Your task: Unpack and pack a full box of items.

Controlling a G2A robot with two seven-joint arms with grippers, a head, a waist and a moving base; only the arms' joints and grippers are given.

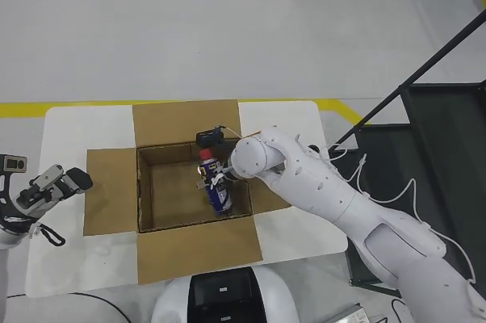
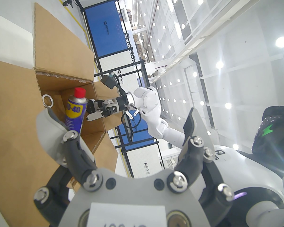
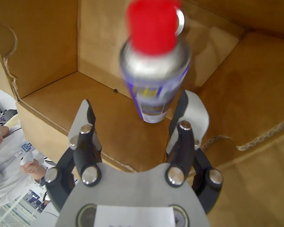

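The right gripper [image 3: 138, 102] is down inside the cardboard box [image 1: 186, 121]. Its two fingers are spread apart and clamp nothing. A spray can [image 3: 155, 72] with a red cap lies on its side just beyond the fingertips and roughly in line with the gap between them. I cannot tell whether either pad touches its side. The gripper comes at the can from above, at a slant. I judge that this suits a tall, smooth cylinder, because a grip across the width makes it less likely to tip or swing.

The can is on its side in the box, close to the wall on the robot's right and toward the near corner on that side. A small white ring is also visible in the box. The opening fingers have just let go of the can. That would fit a job of unpacking and repacking.

All four box flaps are folded out flat on the white table [image 1: 283, 234], which leaves the opening free for an arm to come in over the rim.

The left gripper [image 1: 65, 182] hangs over the table's left end, past the left flap, with its fingers wide apart and empty. It seems parked there so the box mouth is left to the other arm.
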